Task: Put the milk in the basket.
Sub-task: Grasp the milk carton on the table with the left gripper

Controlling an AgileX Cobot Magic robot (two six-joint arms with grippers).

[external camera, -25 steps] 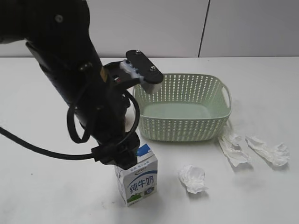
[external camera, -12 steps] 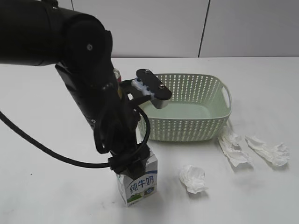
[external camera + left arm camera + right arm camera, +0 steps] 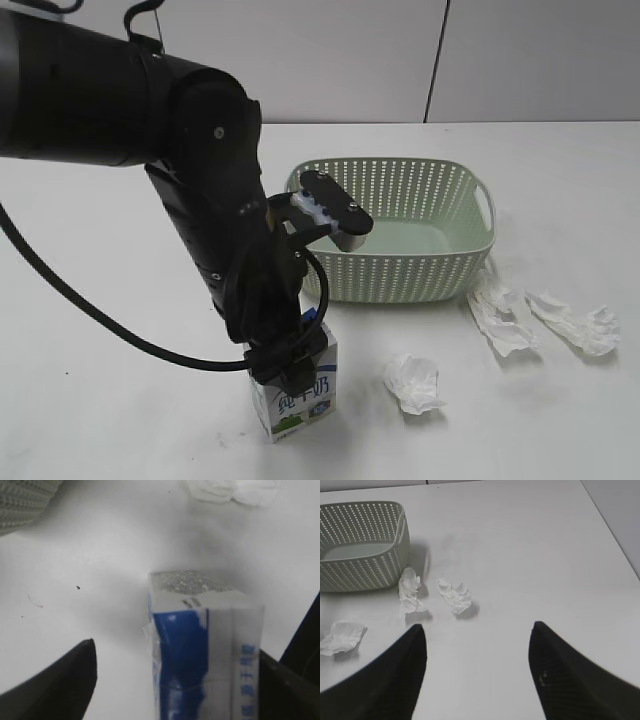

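A: Item one, nearest the front edge: the milk, upright on the white table. We log it as white with blue characters and a blue top strip.

B: Agreed. We add the left gripper, lowered right over the carton's top. In the left wrist view the carton stands between the two dark fingers, with bare table showing on the left side of it. We record the jaws as spread, straddling the carton and not clamped on it.

A: Item two, just right of the carton: a crumpled tissue, lying apart from it.

B: Items three and four, farther right: two more crumpled tissues, one just beside the basket's near right corner, the other near the first and well apart from the carton.

A: Item five, behind all of these: the basket, pale green, perforated sides, sitting flat on the table. We see its inside bare; the carton stands outside it, in front of its left corner.

B: Last entry, the right gripper. Its wrist view shows two dark fingers set wide over open table, nothing between them, with the basket far to its left. We list it as released.
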